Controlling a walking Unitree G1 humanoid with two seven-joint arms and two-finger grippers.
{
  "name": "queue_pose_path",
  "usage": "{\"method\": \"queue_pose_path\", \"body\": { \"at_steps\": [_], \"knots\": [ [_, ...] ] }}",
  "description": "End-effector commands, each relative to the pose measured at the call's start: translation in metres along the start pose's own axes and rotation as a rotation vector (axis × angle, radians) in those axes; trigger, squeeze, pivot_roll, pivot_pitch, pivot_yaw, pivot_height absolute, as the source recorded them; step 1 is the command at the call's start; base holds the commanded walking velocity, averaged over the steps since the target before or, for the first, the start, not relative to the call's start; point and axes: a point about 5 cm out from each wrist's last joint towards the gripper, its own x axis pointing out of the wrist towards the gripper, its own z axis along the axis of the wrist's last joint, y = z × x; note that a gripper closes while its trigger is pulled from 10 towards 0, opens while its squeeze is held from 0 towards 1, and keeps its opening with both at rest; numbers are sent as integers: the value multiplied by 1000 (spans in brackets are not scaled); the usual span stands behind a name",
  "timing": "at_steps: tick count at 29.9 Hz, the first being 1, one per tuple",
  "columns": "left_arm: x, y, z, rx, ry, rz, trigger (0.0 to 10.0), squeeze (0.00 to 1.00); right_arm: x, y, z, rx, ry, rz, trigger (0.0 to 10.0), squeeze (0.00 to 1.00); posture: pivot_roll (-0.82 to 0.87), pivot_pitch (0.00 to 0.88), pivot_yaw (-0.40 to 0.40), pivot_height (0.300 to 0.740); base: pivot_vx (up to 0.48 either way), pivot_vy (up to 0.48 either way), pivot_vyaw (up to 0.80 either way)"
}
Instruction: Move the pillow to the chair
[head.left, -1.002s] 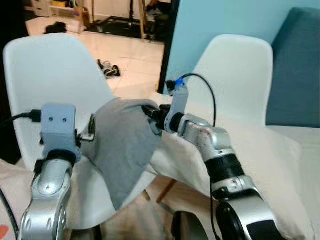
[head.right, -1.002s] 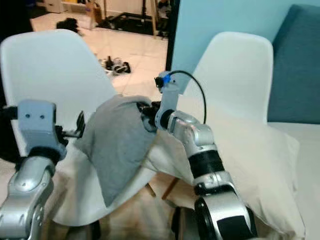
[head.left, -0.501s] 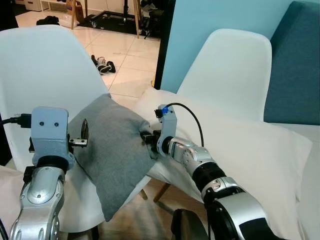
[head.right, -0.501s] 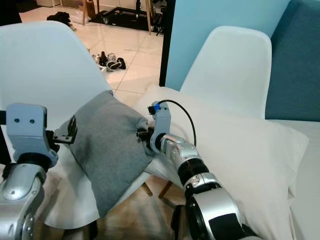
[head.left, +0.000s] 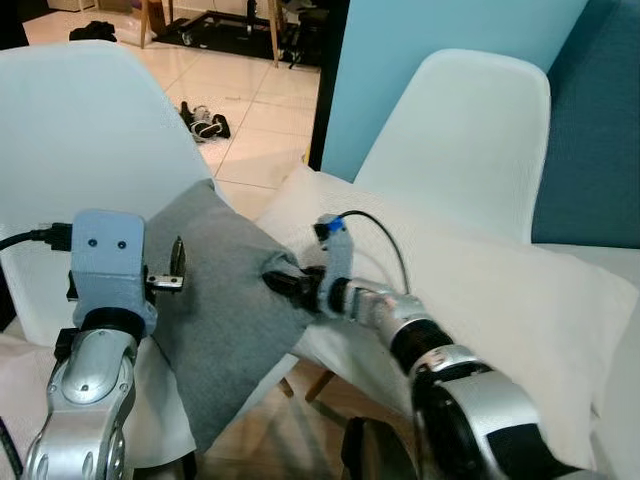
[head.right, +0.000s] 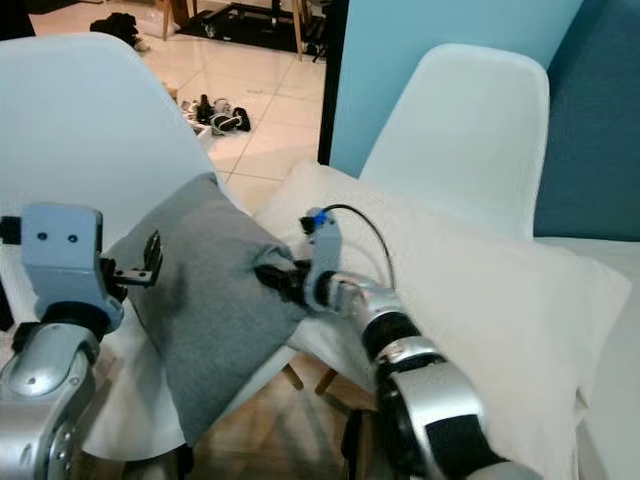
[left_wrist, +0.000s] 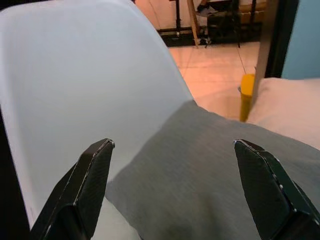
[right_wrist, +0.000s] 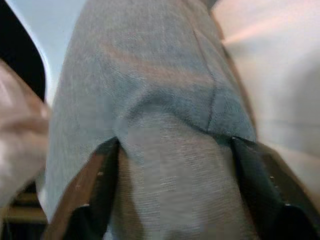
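The grey pillow (head.left: 225, 300) lies tilted on the seat of the left white chair (head.left: 90, 120), its near corner hanging over the seat's front edge. The right hand (head.left: 283, 284) pinches the pillow's right edge, fingers (right_wrist: 95, 185) closed on a fold of the cloth. The left hand (left_wrist: 175, 195) hovers at the pillow's left side, fingers spread wide and holding nothing. A white pillow (head.left: 500, 310) lies to the right, in front of a second white chair (head.left: 470, 130).
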Motion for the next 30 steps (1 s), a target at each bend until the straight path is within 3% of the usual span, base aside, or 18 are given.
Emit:
{"method": "queue_pose_path", "body": {
  "at_steps": [1, 8, 10, 12, 15, 16, 17, 24, 26, 28, 29, 30],
  "knots": [
    [2, -3, -5, -3, 20, -10, 10000, 0, -4, -6, -12, -16, 84, 4, 10000, 1000, 99, 74, -180, 495, 0, 0, 0],
    [10, -8, -4, -14, 8, -17, 10000, 0, -35, -31, 3, -128, 108, 7, 10000, 1000, 64, 40, -171, 495, 0, 0, 0],
    [16, -12, -4, -22, 1, -26, 10000, 0, -56, -38, 24, -194, 59, 56, 10000, 1000, 41, 12, -160, 495, 0, 0, 0],
    [20, -15, -4, -27, -7, -36, 10000, 0, -70, -38, 35, -257, 53, 132, 10000, 1000, 36, 3, -156, 495, 0, 0, 0],
    [22, -16, -3, -29, -11, -39, 10000, 0, -74, -37, 35, -278, 71, 171, 10000, 1000, 29, 0, -150, 495, 0, 0, 0],
    [25, -17, -3, -31, -16, -43, 10000, 0, -79, -36, 32, -312, 101, 214, 10000, 180, 21, 0, -145, 495, 0, 0, 0],
    [28, -19, -2, -32, -24, -48, 10000, 0, -85, -36, 30, -346, 117, 239, 10000, 0, 18, 0, -141, 495, 0, 0, 0],
    [37, -22, 0, -39, -48, -55, 10000, 0, -97, -39, 30, -352, 84, 269, 10000, 0, 14, 0, -134, 495, 0, 0, 0],
    [38, -23, 0, -40, -53, -56, 10000, 0, -97, -41, 32, -373, 54, 225, 10000, 0, 20, 0, -139, 495, 0, 0, 0],
    [39, -26, 0, -46, -62, -58, 10000, 0, -96, -46, 52, -320, -141, 96, 10000, 0, 22, 0, -145, 495, 0, 0, 0],
    [39, -26, 0, -46, -62, -58, 10000, 0, -96, -46, 52, -320, -141, 96, 10000, 0, 22, 0, -145, 495, 0, 0, 0],
    [39, -27, 0, -48, -63, -59, 10000, 0, -96, -47, 59, -285, -217, 53, 10000, 0, 22, 0, -147, 495, 0, 0, 0]
  ]
}}
